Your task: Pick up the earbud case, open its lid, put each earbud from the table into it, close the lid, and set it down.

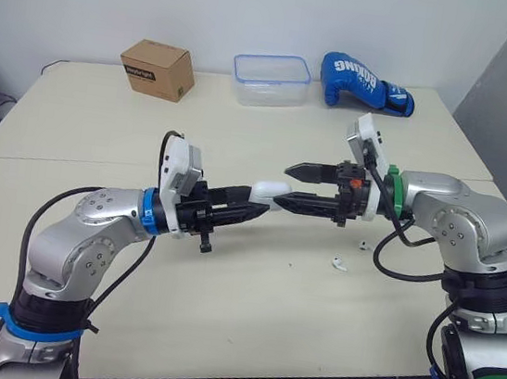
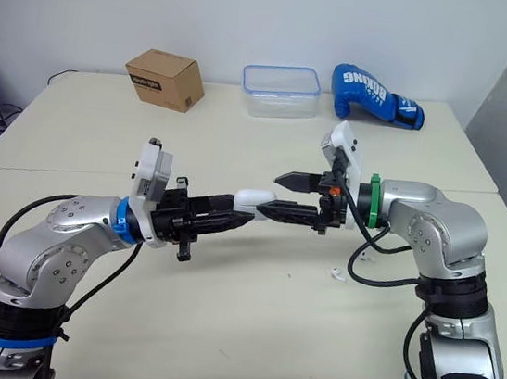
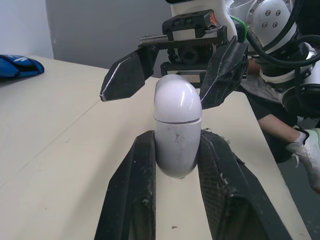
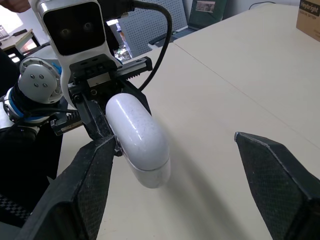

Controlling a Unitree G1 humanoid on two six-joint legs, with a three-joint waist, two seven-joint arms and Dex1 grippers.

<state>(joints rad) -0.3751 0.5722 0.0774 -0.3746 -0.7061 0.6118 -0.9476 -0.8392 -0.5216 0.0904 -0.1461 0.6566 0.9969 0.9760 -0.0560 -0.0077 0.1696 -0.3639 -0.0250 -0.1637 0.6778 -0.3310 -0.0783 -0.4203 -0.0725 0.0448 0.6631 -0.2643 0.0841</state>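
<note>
While the left gripper [image 1: 253, 210] pinches the shut case [image 3: 177, 120] above the table [image 1: 218, 316], the right gripper [image 1: 284, 182] stands spread about its lid end, so lid opening is in hand. The next move calls for catching the lid and hinging it open, then fetching the two earbuds [image 1: 339, 264] lying near the right arm. The box [image 1: 157, 68] label appears to read Heybright; the glove [image 1: 366, 81] appears to read BOXING.

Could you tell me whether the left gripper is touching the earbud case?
Touching: the left wrist view shows the earbud case clamped between both fingers of the left gripper.
</note>
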